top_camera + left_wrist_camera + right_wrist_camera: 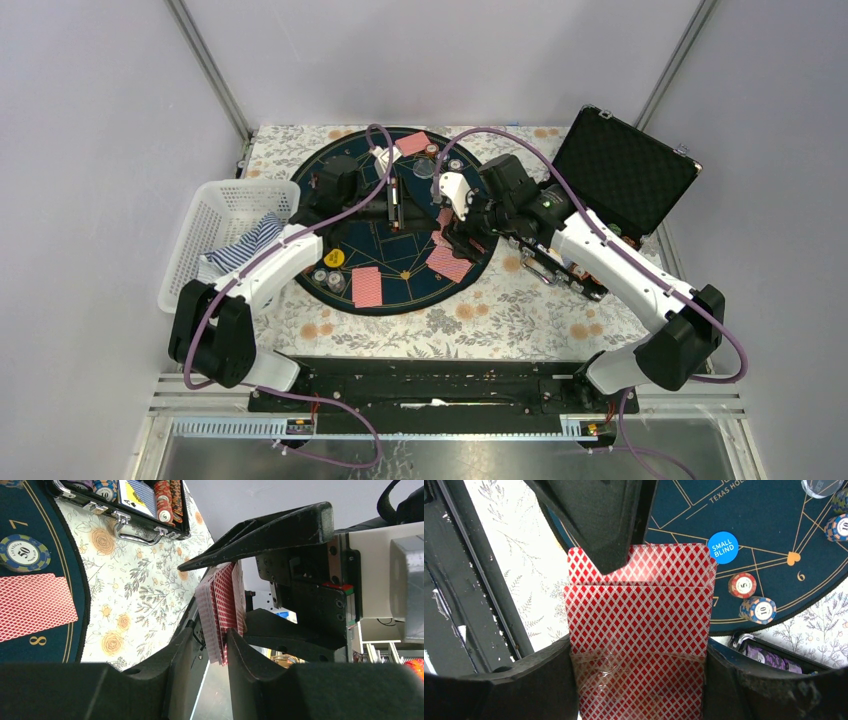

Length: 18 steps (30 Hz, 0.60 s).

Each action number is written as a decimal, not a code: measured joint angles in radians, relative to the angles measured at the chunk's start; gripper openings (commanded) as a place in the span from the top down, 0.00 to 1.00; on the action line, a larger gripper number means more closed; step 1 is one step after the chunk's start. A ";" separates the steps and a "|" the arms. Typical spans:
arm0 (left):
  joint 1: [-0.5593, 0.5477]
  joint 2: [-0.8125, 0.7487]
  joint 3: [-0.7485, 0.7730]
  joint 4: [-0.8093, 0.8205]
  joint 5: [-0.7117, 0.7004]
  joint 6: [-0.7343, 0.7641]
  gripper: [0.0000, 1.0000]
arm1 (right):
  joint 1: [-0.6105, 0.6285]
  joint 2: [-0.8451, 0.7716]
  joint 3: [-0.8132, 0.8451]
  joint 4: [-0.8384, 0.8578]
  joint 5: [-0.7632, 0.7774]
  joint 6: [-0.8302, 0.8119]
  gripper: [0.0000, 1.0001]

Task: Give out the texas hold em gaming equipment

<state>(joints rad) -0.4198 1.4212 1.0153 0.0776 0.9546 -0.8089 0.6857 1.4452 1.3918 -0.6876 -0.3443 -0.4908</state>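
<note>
i hold the deck of red-backed playing cards in the air over the middle of the dark-blue round mat, clamped by its long edges in the right hand. the left hand meets it from the opposite end and stands narrow. its fingers sit on either side of the top cards, which are slid a little past the rest, and they look to be touching, so i call that a pinch. i judge the step to be peeling cards off for the next seat, since dealt cards lie face down at several places on the mat. in the left wrist view the edge is fanned, so more than one card may be caught. i'd draw slowly, straight along the deck's length, grip the deck firmly with the right hand, and check the count before lowering. what looks like clear film wraps the deck's lower part and could drag. the drop should miss the small blind button and the chips.
</note>
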 measured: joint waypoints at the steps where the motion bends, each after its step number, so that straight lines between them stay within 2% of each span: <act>1: 0.001 0.000 0.000 0.000 0.000 0.000 0.68 | 0.000 0.000 -0.001 -0.002 0.005 0.000 1.00; 6: 0.019 0.000 0.000 -0.006 -0.003 0.004 0.73 | 0.000 0.000 -0.013 -0.003 0.015 -0.002 1.00; 10: 0.039 -0.001 0.000 -0.007 -0.004 0.002 0.72 | 0.001 0.000 -0.017 -0.002 0.015 -0.002 1.00; 16: 0.045 -0.014 -0.003 0.027 0.007 -0.015 0.51 | 0.001 0.000 -0.017 0.000 0.020 -0.002 1.00; 18: 0.045 -0.015 -0.003 0.044 0.009 -0.030 0.47 | 0.001 0.000 -0.017 0.002 0.023 -0.002 1.00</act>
<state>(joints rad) -0.3752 1.4059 1.0119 0.1219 0.9634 -0.8387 0.6865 1.4452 1.3750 -0.6857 -0.3214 -0.4927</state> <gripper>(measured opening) 0.481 0.721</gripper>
